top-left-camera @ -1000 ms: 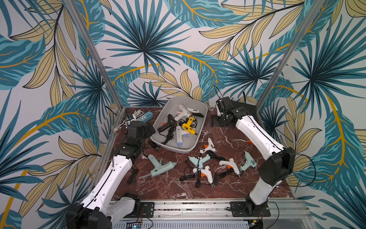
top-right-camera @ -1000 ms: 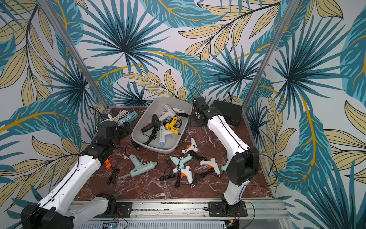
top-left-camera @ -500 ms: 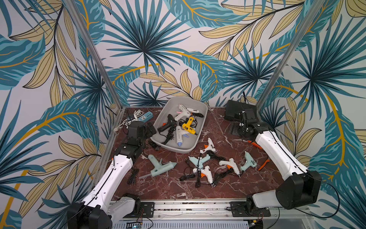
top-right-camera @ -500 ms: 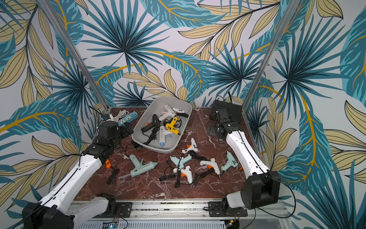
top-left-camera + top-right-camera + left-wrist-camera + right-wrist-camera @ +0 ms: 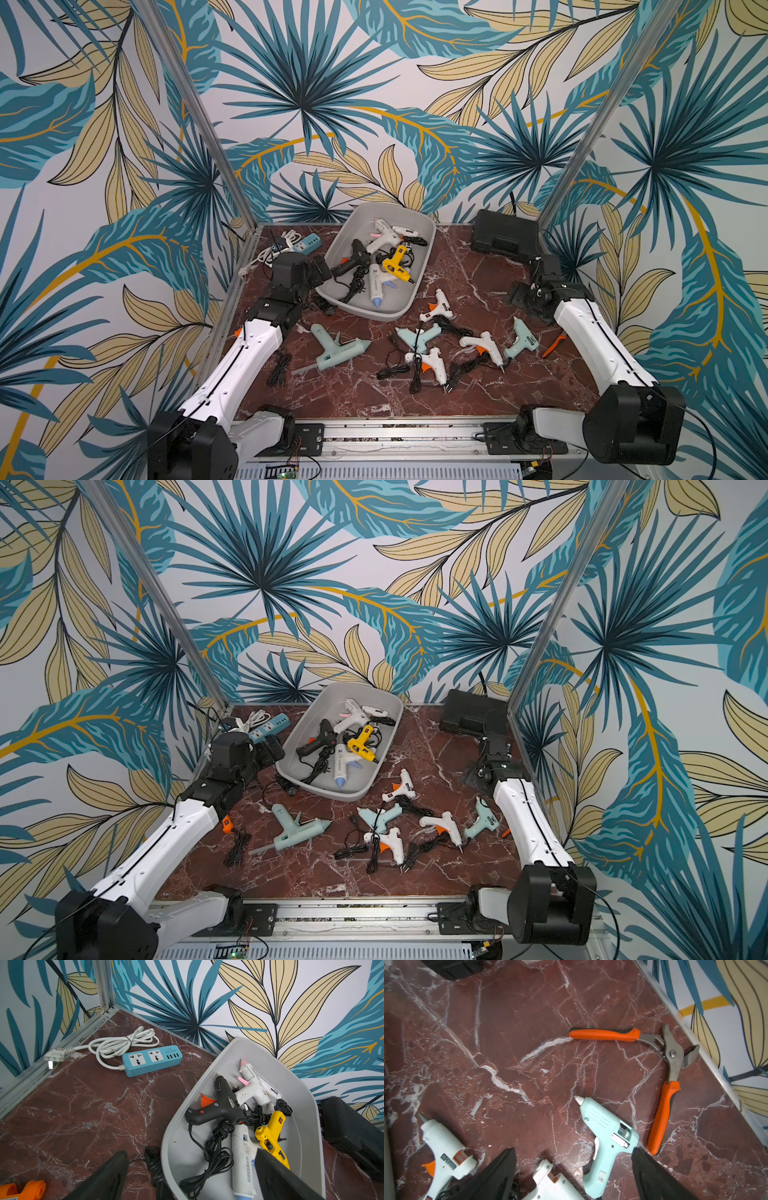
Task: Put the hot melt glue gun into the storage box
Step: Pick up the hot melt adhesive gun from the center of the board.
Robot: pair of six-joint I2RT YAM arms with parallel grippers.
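Apparently beginning a fresh pick, judging by both top views: holding several guns already inside the storage box at the tabletop's rear, leaving others loose in front, among them the mint glue gun just beside the right tool. Hanging released and empty in the left wrist view as the left tool, straddling the box's near wall. Hovering spread wide and gripping nothing in the right wrist view, framing the mint glue gun's handle; probably calling next for lowering and closing across its body.

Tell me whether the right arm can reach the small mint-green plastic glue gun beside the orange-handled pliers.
Probably yes: the open right gripper points at the mint-green glue gun from close by, and nothing covers it.
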